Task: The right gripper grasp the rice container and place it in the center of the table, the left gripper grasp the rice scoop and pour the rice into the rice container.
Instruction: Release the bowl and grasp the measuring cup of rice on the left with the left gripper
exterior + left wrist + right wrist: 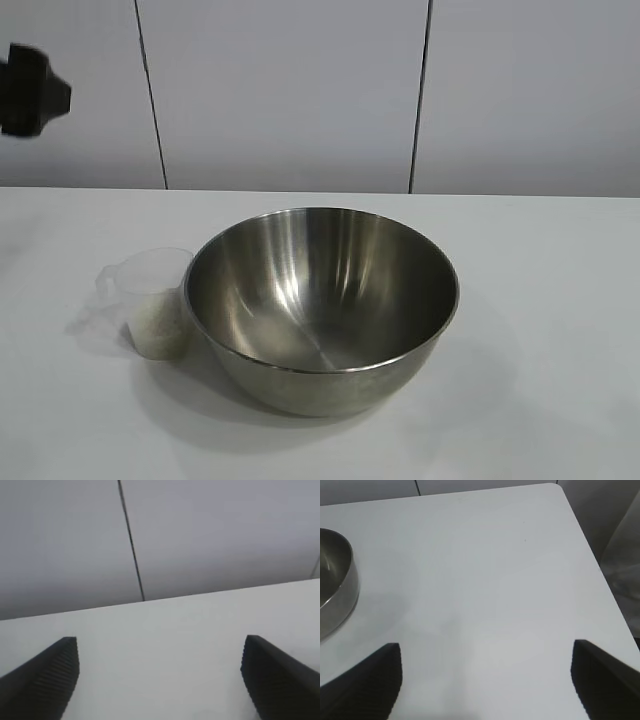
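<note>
rice scoop (152, 305) beside rice container (320, 305)

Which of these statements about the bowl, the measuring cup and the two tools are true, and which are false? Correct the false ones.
1. The steel mixing bowl holds a heap of rice. False: its inside is bare metal.
2. The clear measuring cup stands beside the bowl with white rice in it. True.
3. The left tool is shut on the cup's handle. False: its fingers stand wide apart with only the white table between them.
4. The right tool is open and holds nothing. True.
5. The bowl lies tipped on its side. False: it sits upright, rim up.
</note>
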Controlling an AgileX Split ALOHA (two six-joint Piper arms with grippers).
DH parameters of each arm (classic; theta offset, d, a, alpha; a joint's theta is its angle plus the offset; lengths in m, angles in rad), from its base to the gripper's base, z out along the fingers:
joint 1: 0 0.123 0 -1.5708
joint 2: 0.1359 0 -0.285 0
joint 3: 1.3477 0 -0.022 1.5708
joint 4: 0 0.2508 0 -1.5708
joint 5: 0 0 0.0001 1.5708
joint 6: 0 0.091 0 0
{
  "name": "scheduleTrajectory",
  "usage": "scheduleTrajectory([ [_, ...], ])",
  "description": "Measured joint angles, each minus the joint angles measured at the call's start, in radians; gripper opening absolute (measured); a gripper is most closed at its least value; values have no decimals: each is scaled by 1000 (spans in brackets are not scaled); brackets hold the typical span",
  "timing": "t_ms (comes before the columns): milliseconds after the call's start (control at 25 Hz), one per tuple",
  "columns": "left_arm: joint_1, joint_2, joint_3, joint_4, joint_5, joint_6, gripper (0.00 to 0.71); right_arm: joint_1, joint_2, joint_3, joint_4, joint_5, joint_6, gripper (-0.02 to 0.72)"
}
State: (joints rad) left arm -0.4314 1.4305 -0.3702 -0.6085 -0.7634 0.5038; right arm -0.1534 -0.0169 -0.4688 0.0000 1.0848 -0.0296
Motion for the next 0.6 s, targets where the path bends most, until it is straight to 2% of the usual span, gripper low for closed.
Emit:
scheduleTrajectory([
  [120, 0, 0, 80, 126, -97, -152, 624, 0, 0, 0, 0, 0, 0, 628],
  [280, 0, 0, 160, 318, -222, -211, 623, 0, 0, 0, 0, 0, 0, 628],
  [480, 0, 11, 197, 359, -270, -215, 604, 0, 0, 0, 0, -1, 0, 628],
  [600, 0, 107, 199, 370, -333, -225, 589, 0, 0, 0, 0, -1, 0, 628],
])
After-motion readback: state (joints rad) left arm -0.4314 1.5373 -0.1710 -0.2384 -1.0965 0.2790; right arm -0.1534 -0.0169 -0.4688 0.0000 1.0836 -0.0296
